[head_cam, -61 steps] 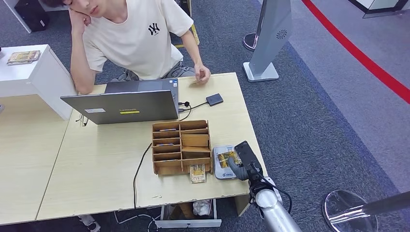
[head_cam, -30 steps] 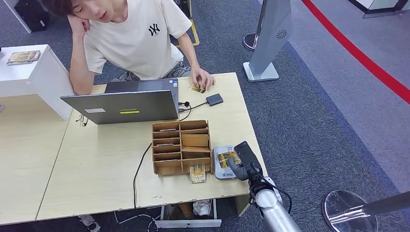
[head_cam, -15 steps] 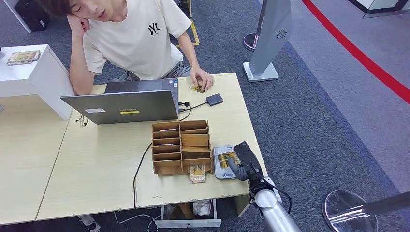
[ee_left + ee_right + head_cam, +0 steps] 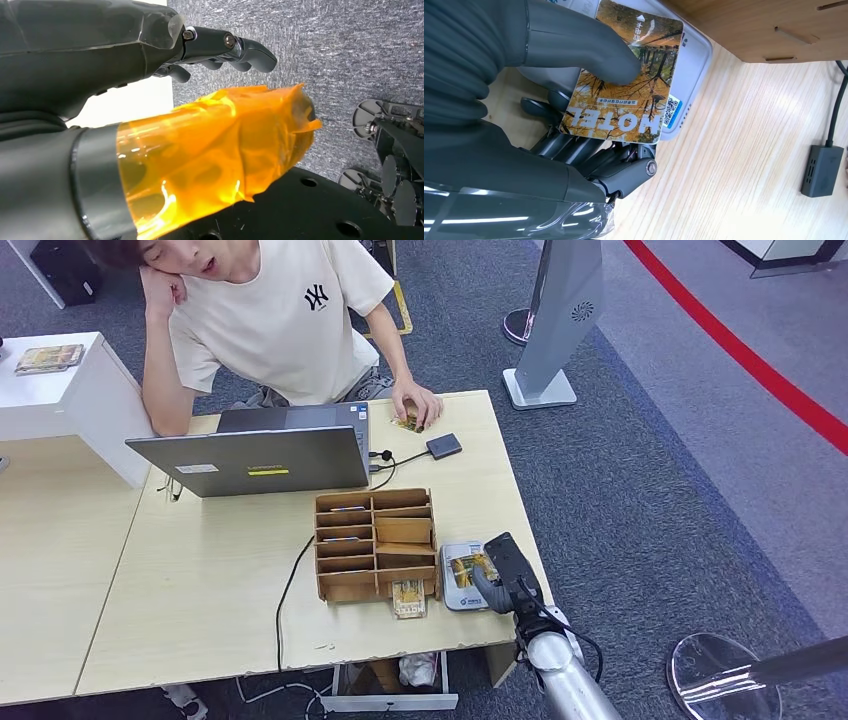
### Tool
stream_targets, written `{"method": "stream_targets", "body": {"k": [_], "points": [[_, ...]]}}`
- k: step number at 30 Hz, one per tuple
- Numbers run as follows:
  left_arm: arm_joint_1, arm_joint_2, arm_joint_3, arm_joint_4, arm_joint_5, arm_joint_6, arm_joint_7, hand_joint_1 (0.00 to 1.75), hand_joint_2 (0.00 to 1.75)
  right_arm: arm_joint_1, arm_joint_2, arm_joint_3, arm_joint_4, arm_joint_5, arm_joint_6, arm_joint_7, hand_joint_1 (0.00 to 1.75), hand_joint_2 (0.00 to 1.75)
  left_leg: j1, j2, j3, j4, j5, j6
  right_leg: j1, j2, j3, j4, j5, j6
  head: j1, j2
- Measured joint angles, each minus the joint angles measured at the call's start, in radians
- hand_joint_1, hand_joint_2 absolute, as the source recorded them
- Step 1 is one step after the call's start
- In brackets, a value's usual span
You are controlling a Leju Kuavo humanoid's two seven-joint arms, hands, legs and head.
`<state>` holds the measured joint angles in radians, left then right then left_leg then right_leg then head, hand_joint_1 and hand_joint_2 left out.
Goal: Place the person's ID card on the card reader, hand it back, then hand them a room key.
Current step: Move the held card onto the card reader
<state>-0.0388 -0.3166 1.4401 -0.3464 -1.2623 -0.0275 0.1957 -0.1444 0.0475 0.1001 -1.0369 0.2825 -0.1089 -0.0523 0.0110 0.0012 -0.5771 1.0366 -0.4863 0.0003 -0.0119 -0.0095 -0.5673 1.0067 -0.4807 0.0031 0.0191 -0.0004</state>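
my right hand (image 4: 574, 115) has the card (image 4: 626, 75) pinched, thumb pressed on its printed face and fingers underneath, holding it just over the grey card reader (image 4: 460, 575) at the table's near right edge. it's a thin, stiff, glossy thing, light and likely slippery, so i'd keep the pinch on the short end and avoid bending it. my left hand (image 4: 165, 75) hangs by the floor with fingers loosely apart, holding nothing. beside the reader sits the wooden organizer (image 4: 375, 543); across the table the person's hand (image 4: 415, 405) rests on another card.
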Motion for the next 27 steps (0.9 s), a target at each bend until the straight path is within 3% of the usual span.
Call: {"method": "stream_targets", "body": {"k": [27], "points": [[0.000,0.000,0.000,0.000,0.000,0.000,0.001,0.00,0.00,0.001,0.003,-0.001,-0.001,0.000,0.000,0.000,1.75,1.75,0.000,0.000,0.000,0.000,0.000,0.000,0.000,0.000,0.000,0.000,0.000,0.000,0.000,0.000]]}}
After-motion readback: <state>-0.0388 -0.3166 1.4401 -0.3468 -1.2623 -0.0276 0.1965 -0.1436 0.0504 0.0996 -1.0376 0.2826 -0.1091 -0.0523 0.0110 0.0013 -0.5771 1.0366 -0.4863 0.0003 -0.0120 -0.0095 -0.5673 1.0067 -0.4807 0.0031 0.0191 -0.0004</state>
